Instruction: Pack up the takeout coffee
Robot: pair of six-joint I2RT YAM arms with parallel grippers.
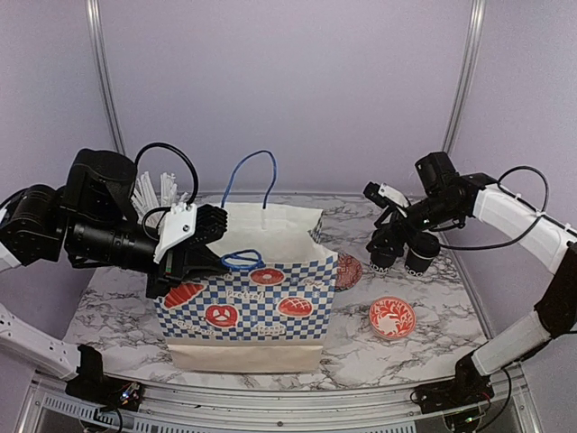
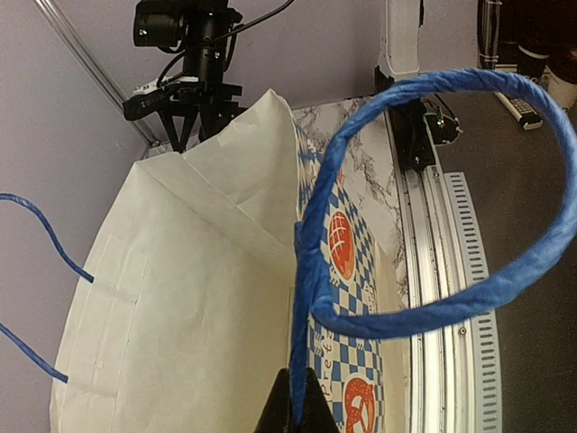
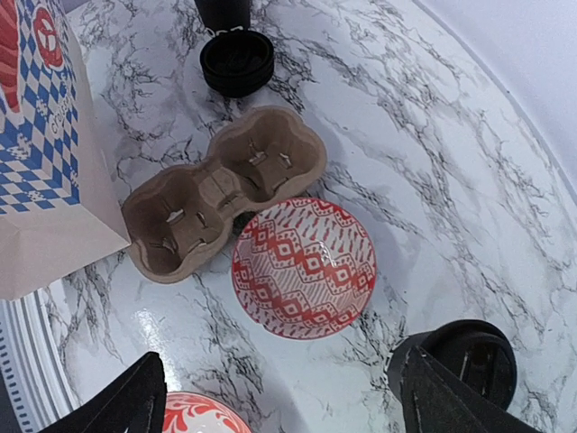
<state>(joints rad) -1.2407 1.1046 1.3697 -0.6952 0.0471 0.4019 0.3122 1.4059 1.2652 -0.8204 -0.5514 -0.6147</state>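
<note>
On the overhead camera, the paper bag [image 1: 248, 307] stands by the near edge of the counter [image 1: 117, 307], left of centre. My left tool [image 1: 209, 251] is at its rim by the blue handle [image 1: 242, 262]. The right tool [image 1: 397, 236] hangs over two takeout coffee cups [image 1: 421, 257] towards the far right corner. They have white lettering, and the print among the bag's checks includes 'Pretzel'.

On the left wrist camera, the fingertips [image 2: 308, 422] are pinched tight on the handle cord and the bag mouth gapes.

On the right wrist camera, the fingers [image 3: 135, 401] are spread wide with nothing between them. A lidded cup [image 3: 460, 361] sits just beside the right one, with a cardboard cup carrier [image 3: 225, 189] and a red patterned bowl [image 3: 302, 268] beyond. I'd centre over that cup, drop low, close on the wall below the lid and lift it upright.
</note>
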